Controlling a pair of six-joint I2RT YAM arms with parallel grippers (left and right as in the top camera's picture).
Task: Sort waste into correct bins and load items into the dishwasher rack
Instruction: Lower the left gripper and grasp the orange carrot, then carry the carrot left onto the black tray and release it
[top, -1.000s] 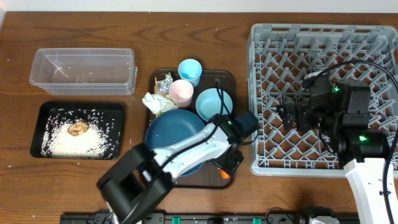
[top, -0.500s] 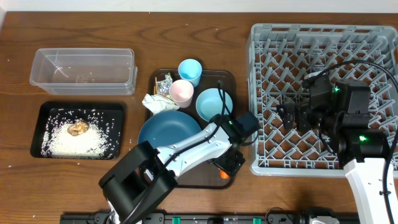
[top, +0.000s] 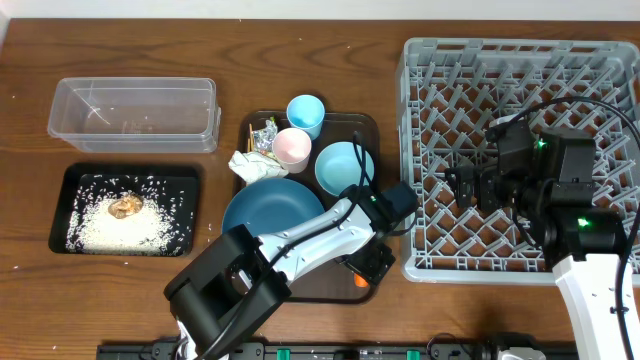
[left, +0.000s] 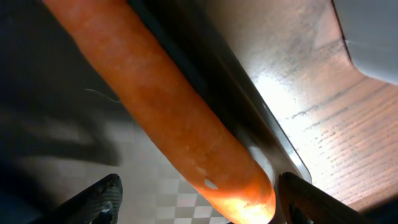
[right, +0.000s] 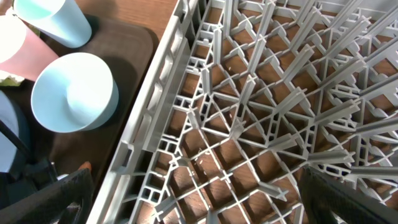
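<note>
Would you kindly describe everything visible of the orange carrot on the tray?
The carrot is orange with smooth, faintly mottled skin, tapering to a rounded tip bearing a small pale nick. It lies diagonally along the raised rim of the dark brown tray, at its front right corner. The open left tool straddles its tip; overhead, that tool hides most of it.

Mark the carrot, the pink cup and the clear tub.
carrot (left: 174, 118), left wrist view, mid-body.
pink cup (top: 292, 147), overhead view, its open mouth.
clear tub (top: 160, 118), overhead view, bare floor.
</note>
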